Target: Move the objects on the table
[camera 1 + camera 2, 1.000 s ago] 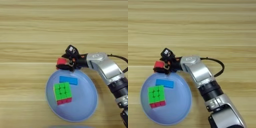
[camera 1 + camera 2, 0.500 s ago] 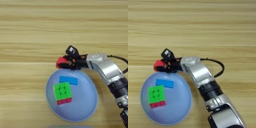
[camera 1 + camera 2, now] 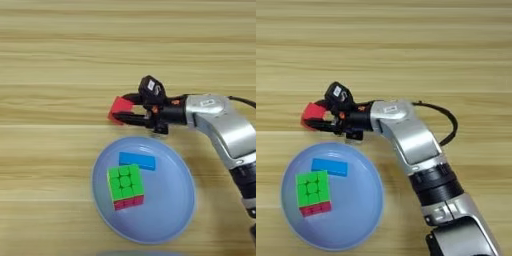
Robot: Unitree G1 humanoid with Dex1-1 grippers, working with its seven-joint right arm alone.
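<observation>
My right gripper [image 3: 125, 108] is shut on the small red cube [image 3: 118, 106], one black finger on its far side and one on its near side. The cube is over the wooden table [image 3: 60, 60], just beyond the far rim of the round blue plate [image 3: 175, 210]; I cannot tell whether it touches the wood. Inside the plate lie the flat blue block [image 3: 137, 160] and, to its near left, the puzzle cube [image 3: 125, 186], green face up with a red side showing. In the right eye view the red cube [image 3: 312, 114] is left of the silver forearm [image 3: 406, 135].
A small black-and-white square piece [image 3: 151, 85] sits on top of the gripper's body. A black cable [image 3: 448, 125] loops off the forearm to the right. Bare wood lies across the far half and the left of the table.
The gripper, still holding the red cube, has moved up. The plate, blue block and puzzle cube have stayed put.
</observation>
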